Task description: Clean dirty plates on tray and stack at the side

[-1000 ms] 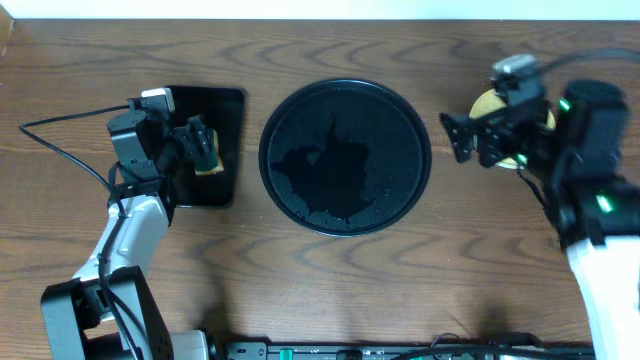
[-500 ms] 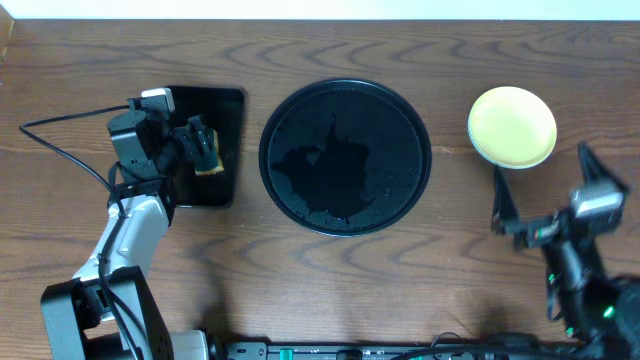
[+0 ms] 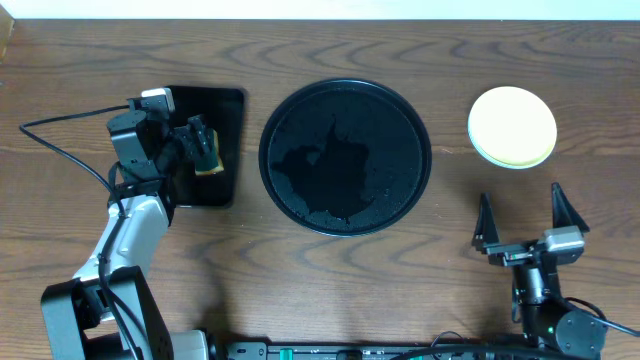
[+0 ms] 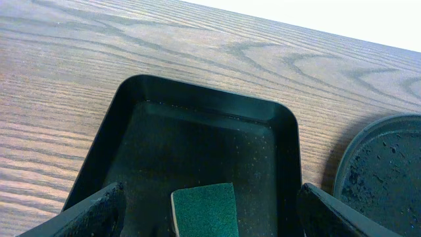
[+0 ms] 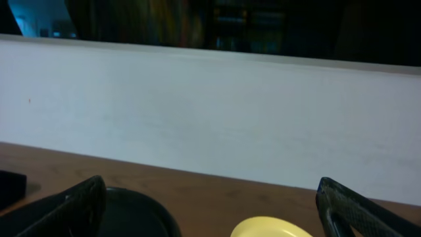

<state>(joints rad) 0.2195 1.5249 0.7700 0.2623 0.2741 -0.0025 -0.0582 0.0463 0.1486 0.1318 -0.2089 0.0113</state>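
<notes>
As the left pincer gapes astride the sponge, right pincer spread wide, bare wood between tray rim and plates

No text, label, brand, number or sign can be read in any of the views.
</notes>
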